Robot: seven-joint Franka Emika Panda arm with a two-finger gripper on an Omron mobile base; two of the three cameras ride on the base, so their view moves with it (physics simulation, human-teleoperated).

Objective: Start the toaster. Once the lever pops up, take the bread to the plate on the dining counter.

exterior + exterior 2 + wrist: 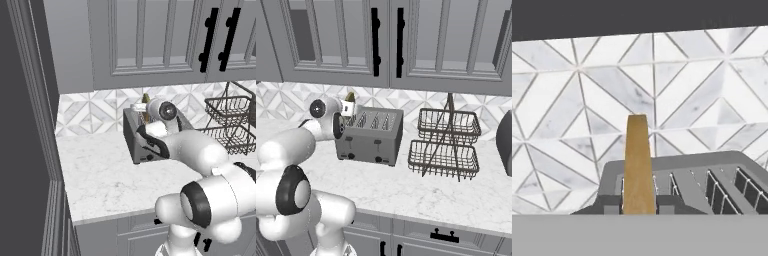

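Note:
The grey four-slot toaster stands on the marble worktop against the patterned tiles, also seen as toaster and toaster. My gripper hovers over its left end, shut on the bread, which stands upright and edge-on between the dark fingertips. The bread's tan top pokes up above the hand as bread and bread. Its lower end is hidden by the hand, so I cannot tell whether it still sits in the slot. A small dark lever shows on the front face. The plate and the dining counter are out of view.
A two-tier wire basket stands just right of the toaster, with a dark grey appliance beyond it. Grey wall cabinets hang low overhead. A tall dark panel closes off the left. Bare worktop lies in front of the toaster.

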